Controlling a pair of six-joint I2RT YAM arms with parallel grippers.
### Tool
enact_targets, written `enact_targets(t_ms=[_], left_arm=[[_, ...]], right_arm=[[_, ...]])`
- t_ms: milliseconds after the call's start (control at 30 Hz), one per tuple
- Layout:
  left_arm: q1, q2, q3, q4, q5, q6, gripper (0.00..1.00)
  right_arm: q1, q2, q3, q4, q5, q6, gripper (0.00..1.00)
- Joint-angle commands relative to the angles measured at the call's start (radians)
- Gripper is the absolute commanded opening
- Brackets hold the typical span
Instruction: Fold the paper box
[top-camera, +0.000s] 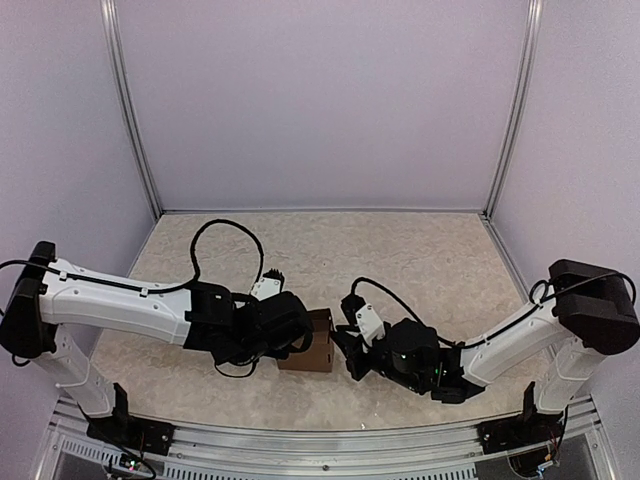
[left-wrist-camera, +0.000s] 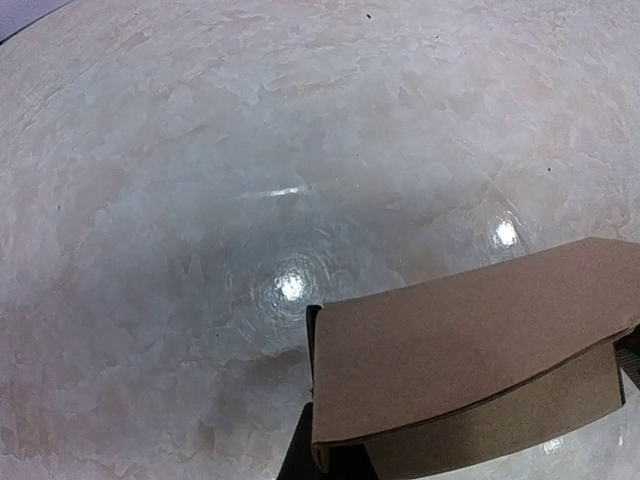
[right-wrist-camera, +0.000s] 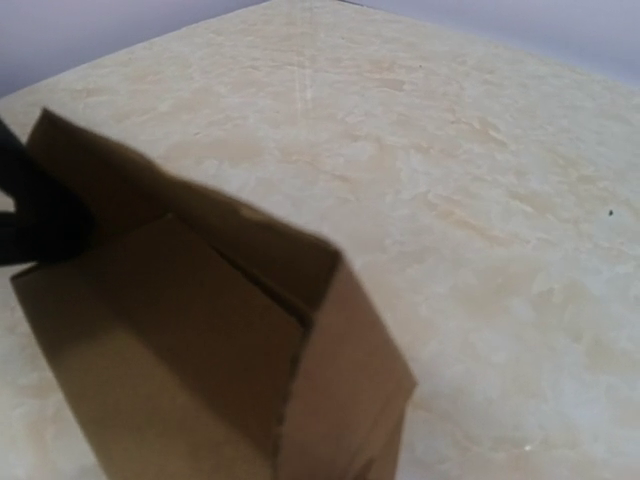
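Observation:
The paper box (top-camera: 318, 350) is a brown, partly folded carton held up off the table between my two grippers. My left gripper (top-camera: 298, 335) is at its left side. In the left wrist view a box panel (left-wrist-camera: 470, 340) lies over the jaws, with one dark finger (left-wrist-camera: 300, 455) showing at its lower left edge, so the gripper looks shut on the box wall. My right gripper (top-camera: 346, 352) touches the box's right side. The right wrist view looks into the open box (right-wrist-camera: 200, 360). Its own fingers are hidden by the cardboard. The dark left gripper (right-wrist-camera: 35, 215) shows behind the box.
The beige marbled tabletop (top-camera: 420, 260) stretches behind the box. Pale purple walls with metal corner posts (top-camera: 132, 120) enclose the back and sides. A black cable (top-camera: 225, 228) loops over the left arm. The metal rail (top-camera: 300, 440) runs along the near edge.

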Motion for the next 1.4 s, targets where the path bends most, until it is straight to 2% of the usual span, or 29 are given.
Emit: enact_targets(t_ms=[0, 467, 667, 1367], left_arm=[[-0.006, 0.060, 0.013, -0.053, 0.053, 0.004, 0.00], [-0.006, 0.065, 0.015, -0.056, 0.049, 0.005, 0.00], [-0.007, 0.068, 0.014, -0.055, 0.047, 0.004, 0.00], [-0.016, 0.072, 0.019, -0.053, 0.037, 0.003, 0.00]], right_arm=[[0.011, 0.004, 0.028, 0.001, -0.012, 0.002, 0.18], [0.012, -0.060, 0.066, -0.076, 0.015, -0.024, 0.20], [0.015, -0.047, 0.086, -0.113, 0.035, -0.025, 0.15], [0.033, -0.003, 0.144, -0.284, 0.159, 0.037, 0.15]])
